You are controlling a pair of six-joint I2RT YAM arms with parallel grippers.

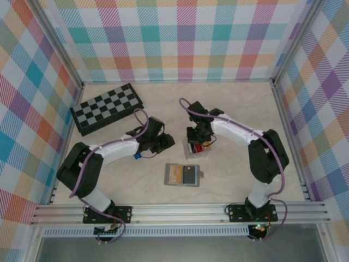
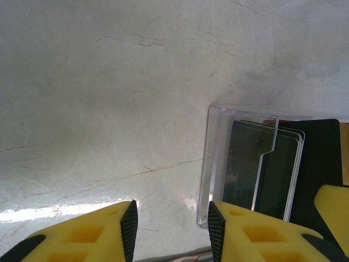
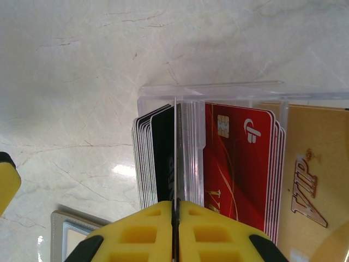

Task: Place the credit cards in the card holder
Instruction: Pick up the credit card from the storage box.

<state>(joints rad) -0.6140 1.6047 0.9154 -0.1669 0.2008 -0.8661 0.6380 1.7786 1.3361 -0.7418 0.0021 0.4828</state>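
Observation:
The credit cards (image 1: 199, 147) stand in a clear plastic box (image 3: 163, 94) with dividers: black ones (image 3: 155, 158) on the left, red ones (image 3: 240, 164) in the middle, a gold one (image 3: 313, 174) on the right. My right gripper (image 3: 175, 210) hangs over the box, shut on one thin card (image 3: 175, 153) seen edge-on between the black and red stacks. The card holder (image 1: 182, 174) lies open and flat on the table in front of the box; its corner (image 3: 68, 232) shows low in the right wrist view. My left gripper (image 2: 172, 229) is open and empty, just left of the box (image 2: 215, 158).
A black-and-grey chequered board (image 1: 106, 109) lies at the back left. A small blue block (image 1: 137, 156) sits by the left arm's wrist. Metal frame rails and checked walls close the table in on all sides.

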